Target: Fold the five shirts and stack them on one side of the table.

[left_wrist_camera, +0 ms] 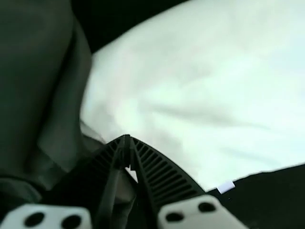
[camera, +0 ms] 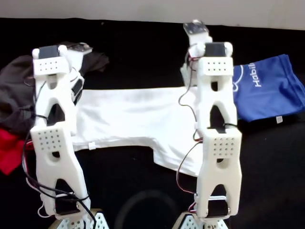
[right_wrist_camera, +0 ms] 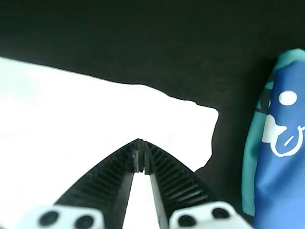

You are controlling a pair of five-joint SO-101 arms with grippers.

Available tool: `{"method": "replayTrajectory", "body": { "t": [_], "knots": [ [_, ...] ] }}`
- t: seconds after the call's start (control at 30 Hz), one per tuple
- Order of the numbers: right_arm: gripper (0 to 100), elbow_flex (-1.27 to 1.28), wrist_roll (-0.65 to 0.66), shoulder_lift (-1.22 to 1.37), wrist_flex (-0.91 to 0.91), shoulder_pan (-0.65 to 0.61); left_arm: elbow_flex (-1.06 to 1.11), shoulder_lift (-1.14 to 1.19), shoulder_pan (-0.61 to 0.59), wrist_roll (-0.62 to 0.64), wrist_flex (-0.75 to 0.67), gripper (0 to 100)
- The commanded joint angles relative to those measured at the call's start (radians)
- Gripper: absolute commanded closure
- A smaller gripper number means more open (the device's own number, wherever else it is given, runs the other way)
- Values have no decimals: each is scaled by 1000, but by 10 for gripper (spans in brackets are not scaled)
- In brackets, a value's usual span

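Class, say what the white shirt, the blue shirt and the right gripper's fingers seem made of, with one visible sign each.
The white shirt: soft matte cloth, probably cotton; it wrinkles gently. The blue shirt: smoother cloth, possibly synthetic, with white print. The fingers: black ridged plastic, matte.

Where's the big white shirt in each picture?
High view: the white shirt lies spread across the middle of the black table.
Left wrist view: it lies beyond the left tool, beside a dark shirt.
Right wrist view: it lies under the right tool, near the blue shirt.
Shared landmark: the black table past the shirt's edge.
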Motion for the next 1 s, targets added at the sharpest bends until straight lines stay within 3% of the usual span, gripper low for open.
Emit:
{"method": "replayTrajectory", "body": {
  "t": [0.0, 0.13, 0.37, 0.53, 0.7, 0.83, 0.97],
  "knots": [
    [991, -171, -78, -12, 41, -35, 222, -275, 25, 3, 5, 991],
    [991, -193, -169, -12, 41, -51, 490, -470, 16, 2, -38, 991],
    [991, -36, -187, -208, 42, -148, 1136, -739, 5, 0, -393, 991],
    [991, 403, -181, -529, 39, -191, 1455, -871, -10, 2, -635, 991],
    [991, 891, -178, -803, -4, -171, 1564, -883, -59, 3, -807, 991],
    [991, 1334, -132, -949, -243, -188, 1624, -883, -91, 8, -930, 991],
    [991, 1709, -89, -1058, -549, -232, 1629, -885, -91, 8, -931, 991]
  ]
}}
